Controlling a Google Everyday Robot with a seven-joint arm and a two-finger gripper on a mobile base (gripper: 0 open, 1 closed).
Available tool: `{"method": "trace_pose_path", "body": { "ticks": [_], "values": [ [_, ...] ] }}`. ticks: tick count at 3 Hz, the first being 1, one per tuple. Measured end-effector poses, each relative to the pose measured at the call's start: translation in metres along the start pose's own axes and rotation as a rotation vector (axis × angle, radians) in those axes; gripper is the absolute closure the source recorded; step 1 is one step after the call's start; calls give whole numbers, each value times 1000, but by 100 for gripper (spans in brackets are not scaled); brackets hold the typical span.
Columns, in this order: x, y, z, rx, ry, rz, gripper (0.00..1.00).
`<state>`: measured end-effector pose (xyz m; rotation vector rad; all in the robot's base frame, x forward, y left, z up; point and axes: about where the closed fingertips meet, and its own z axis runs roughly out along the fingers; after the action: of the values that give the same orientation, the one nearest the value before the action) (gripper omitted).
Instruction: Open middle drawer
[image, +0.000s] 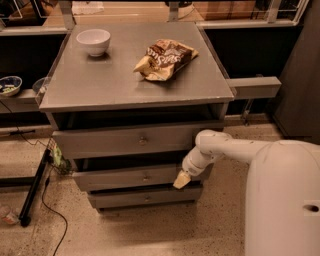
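Observation:
The middle drawer (130, 177) is a long flat grey front with a small round metal knob (146, 176) at its centre. It sits between a taller top drawer (125, 141) and a narrower bottom drawer (145, 198). All three fronts stick out a little from the cabinet. My gripper (182, 180) hangs at the end of the white arm, in front of the middle drawer's right end. It is right of the knob and points down-left. The arm comes in from the lower right.
On the grey cabinet top (100, 82) stand a white bowl (93, 41) and a brown snack bag (165, 59). A black stand leg and cable (35, 187) lie on the floor at left. Dark shelving with a small bowl (9, 85) stands at far left.

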<state>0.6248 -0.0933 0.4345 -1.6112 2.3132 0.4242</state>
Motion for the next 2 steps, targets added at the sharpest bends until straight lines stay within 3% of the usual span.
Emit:
{"method": "trace_pose_path", "body": {
  "ticks": [1,2],
  "values": [
    [0,0,0,0,0,0,66],
    [0,0,0,0,0,0,97]
  ]
}}
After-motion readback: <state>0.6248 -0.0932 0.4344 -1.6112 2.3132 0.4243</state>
